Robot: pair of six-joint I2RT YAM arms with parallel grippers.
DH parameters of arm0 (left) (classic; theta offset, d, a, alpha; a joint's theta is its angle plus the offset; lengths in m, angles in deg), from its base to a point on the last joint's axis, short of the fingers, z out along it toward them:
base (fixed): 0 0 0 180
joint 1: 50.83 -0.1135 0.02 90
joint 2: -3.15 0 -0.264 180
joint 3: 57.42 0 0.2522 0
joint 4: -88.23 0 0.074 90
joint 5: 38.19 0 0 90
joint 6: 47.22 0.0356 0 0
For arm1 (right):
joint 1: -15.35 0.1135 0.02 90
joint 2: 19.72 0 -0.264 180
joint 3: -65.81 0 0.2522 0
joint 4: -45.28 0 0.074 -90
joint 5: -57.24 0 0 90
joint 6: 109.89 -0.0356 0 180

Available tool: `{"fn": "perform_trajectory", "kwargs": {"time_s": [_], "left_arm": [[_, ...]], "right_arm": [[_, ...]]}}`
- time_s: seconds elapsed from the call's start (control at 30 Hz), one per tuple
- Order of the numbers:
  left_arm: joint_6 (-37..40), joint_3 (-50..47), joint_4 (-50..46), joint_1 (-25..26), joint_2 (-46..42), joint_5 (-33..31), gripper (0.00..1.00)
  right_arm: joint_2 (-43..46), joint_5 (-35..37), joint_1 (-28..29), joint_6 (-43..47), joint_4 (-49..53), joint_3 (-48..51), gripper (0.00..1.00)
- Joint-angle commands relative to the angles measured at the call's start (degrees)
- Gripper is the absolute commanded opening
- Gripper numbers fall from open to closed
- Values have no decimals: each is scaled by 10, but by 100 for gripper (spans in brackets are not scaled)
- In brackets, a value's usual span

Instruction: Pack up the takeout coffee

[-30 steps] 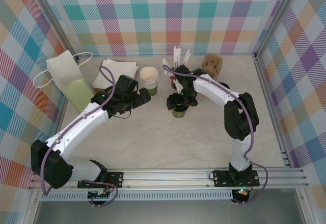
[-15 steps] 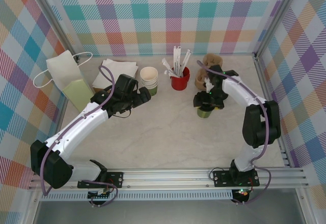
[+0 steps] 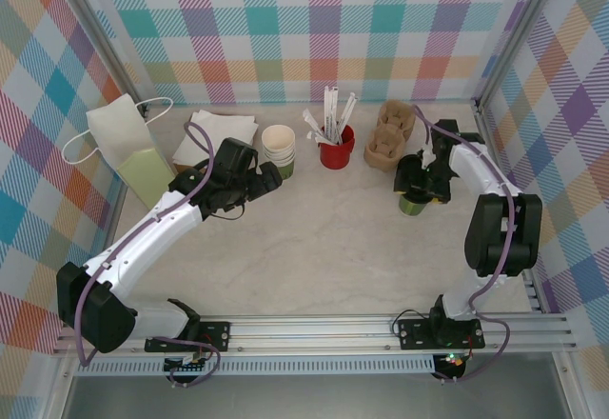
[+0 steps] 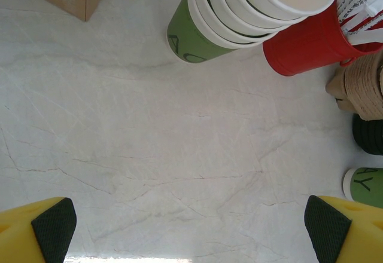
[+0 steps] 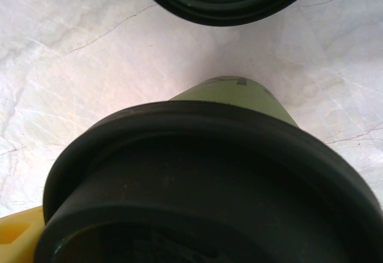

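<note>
Your right gripper [image 3: 415, 190] sits at the right of the top view, jaws clamped around the takeout coffee [image 3: 411, 207] at its black lid. The cup hangs just below and right of the brown cardboard cup carrier [image 3: 388, 135], close to it. You cannot tell whether its base touches the tabletop [image 3: 314, 248].

In the right wrist view the lid [image 5: 209, 197] crowds the lower frame, with the olive-green cup wall above it. A sliver of a yellow finger [image 5: 15, 239] shows at the lower left corner. Another black round rim [image 5: 227, 0] crosses the top edge; what it belongs to is unclear.

Your left gripper [image 3: 270, 179] is left of centre, jaws spread wide and holding nothing, its tips pointing at the stack of cream-white cups [image 3: 279, 146].

In the left wrist view the black pads [image 4: 55, 222] stand apart at the two lower corners over bare tabletop. The green bottom cup of the stack [image 4: 197, 36] carries a dark outlined "A" and part of a second letter. At the right edge a green cup [image 4: 366, 185] shows a "Y".

The red cup [image 3: 336, 149] holds white stirrers [image 3: 331, 114]; their dark print is too small to read. A paper bag [image 3: 128, 143] and white napkins [image 3: 224, 129] lie at the upper left.
</note>
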Motion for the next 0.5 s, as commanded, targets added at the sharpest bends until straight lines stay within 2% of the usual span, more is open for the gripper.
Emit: {"fn": "perform_trajectory", "kwargs": {"time_s": [0.0,0.07,0.23,0.47], "left_arm": [[8,13,-10,-6,2,3,100],[9,13,-11,-6,1,2,100],[9,11,-11,-6,-1,-1,100],[8,7,-10,-6,-4,-2,100]], "right_arm": [[-6,4,-4,12,-7,11,87],[-6,6,-5,11,-10,13,88],[4,6,-6,9,-17,20,100],[24,10,-6,3,-12,20,100]]}}
